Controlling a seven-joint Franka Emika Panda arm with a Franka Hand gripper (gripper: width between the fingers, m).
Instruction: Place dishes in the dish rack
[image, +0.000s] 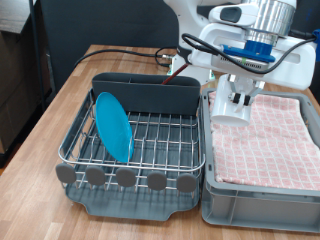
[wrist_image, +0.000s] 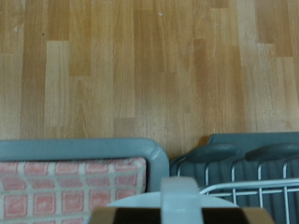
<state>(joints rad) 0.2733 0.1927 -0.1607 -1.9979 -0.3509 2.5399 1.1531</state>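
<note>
The dish rack (image: 150, 135) is a silver wire grid in a dark grey tray with a tall grey caddy (image: 145, 93) at its back. It stands at the exterior view's left. A bright blue plate (image: 113, 125) stands on edge in the grid. My gripper (image: 238, 98) hangs over the gap between the caddy and the crate's far corner, shut on a small white cup (image: 229, 110). In the wrist view the cup (wrist_image: 179, 198) shows at the frame's edge between the crate and the rack (wrist_image: 248, 173). The wooden spoon is out of view.
A grey crate (image: 262, 195) lined with a pink checked cloth (image: 270, 135) stands beside the rack at the exterior view's right; it also shows in the wrist view (wrist_image: 75, 177). Both stand on a wooden table (image: 70, 95). Cables (image: 130, 55) lie behind the rack.
</note>
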